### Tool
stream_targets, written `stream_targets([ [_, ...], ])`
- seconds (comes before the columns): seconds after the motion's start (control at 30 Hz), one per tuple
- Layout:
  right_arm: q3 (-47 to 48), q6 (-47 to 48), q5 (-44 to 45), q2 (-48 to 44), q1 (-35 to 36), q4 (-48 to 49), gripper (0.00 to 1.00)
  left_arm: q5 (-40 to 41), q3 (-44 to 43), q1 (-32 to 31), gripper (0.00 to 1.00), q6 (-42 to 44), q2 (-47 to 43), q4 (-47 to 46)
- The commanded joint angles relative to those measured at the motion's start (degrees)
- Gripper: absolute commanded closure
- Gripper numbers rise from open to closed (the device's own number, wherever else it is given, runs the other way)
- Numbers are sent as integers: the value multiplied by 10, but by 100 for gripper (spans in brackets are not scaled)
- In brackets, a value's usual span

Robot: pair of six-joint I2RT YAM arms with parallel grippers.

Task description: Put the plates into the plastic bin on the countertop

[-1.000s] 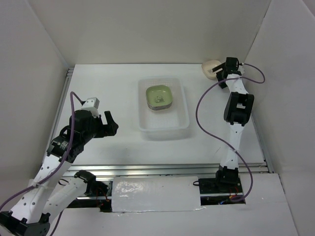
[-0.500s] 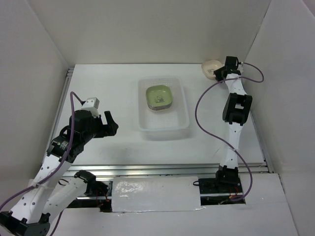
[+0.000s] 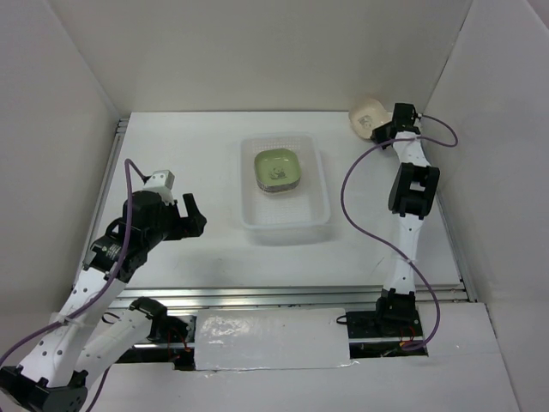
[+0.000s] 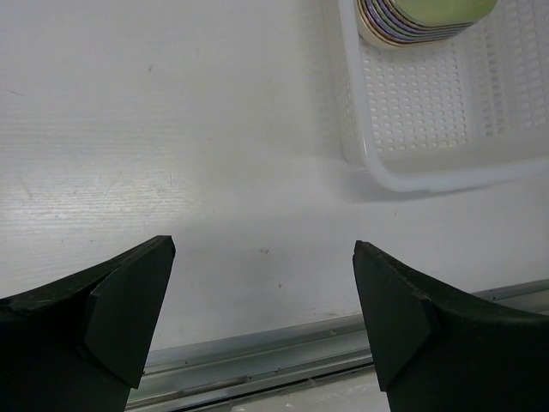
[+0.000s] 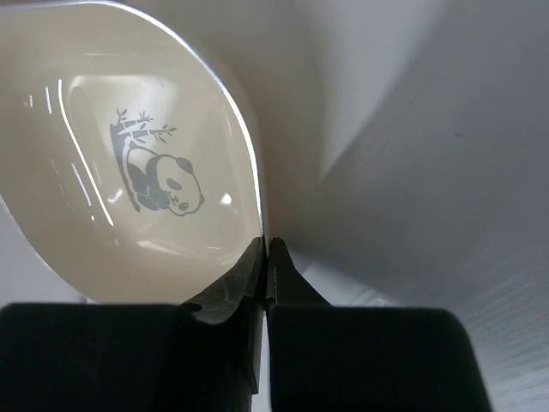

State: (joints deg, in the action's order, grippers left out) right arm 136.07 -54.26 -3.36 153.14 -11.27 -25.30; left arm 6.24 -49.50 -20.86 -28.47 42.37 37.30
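A cream plate (image 3: pixel 367 116) with a dark panda mark (image 5: pixel 159 176) sits tilted in the far right corner of the countertop (image 3: pixel 189 154). My right gripper (image 3: pixel 383 129) (image 5: pixel 268 249) is shut on its near rim, one finger inside the dish, one outside. The translucent plastic bin (image 3: pixel 285 221) stands mid-table with a stack of plates in it, a green plate (image 3: pixel 276 169) on top; the stack's edges (image 4: pixel 403 26) show in the left wrist view. My left gripper (image 3: pixel 190 215) (image 4: pixel 264 257) hovers open over bare table, left of the bin.
White walls enclose the table; the right wall and back wall meet to the right of the cream plate. A metal rail (image 3: pixel 283 296) (image 4: pixel 257 365) runs along the front edge. A purple cable (image 3: pixel 352 202) loops beside the right arm.
The right gripper's jaws closed onto the cream plate's rim, and the plate tipped up slightly toward the corner. The left arm barely shifted.
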Motion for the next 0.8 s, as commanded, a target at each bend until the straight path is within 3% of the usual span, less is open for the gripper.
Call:
stream_targets([
  [0.0, -32, 8, 7, -34, -1, 10, 100, 11, -10, 3, 1, 13, 3, -15],
  [0.07, -75, 22, 18, -97, 8, 19, 100, 10, -10, 3, 1, 13, 6, -14],
  [0.17, -237, 48, 47, -230, 27, 73, 100, 9, -10, 2, 1, 12, 6, -14],
  [0.27, -323, 100, 103, -379, 62, 68, 100, 16, -10, 2, 1, 9, -4, -12],
  [0.33, -328, 158, 123, -460, 85, 40, 100, 33, -10, 2, 1, 0, -16, -7],
  [0.47, -246, 219, 86, -492, 150, -115, 100, 68, -11, 3, 1, -13, -40, 1],
  [0.57, -221, 247, 36, -478, 201, -174, 100, 94, -13, 6, 1, -24, -60, 7],
  [0.7, -201, 292, -34, -428, 272, -185, 100, 130, -13, 10, 1, -38, -91, 18],
  [0.77, -180, 311, 4, -393, 295, -197, 100, 155, -12, 10, 1, -55, -126, 27],
])
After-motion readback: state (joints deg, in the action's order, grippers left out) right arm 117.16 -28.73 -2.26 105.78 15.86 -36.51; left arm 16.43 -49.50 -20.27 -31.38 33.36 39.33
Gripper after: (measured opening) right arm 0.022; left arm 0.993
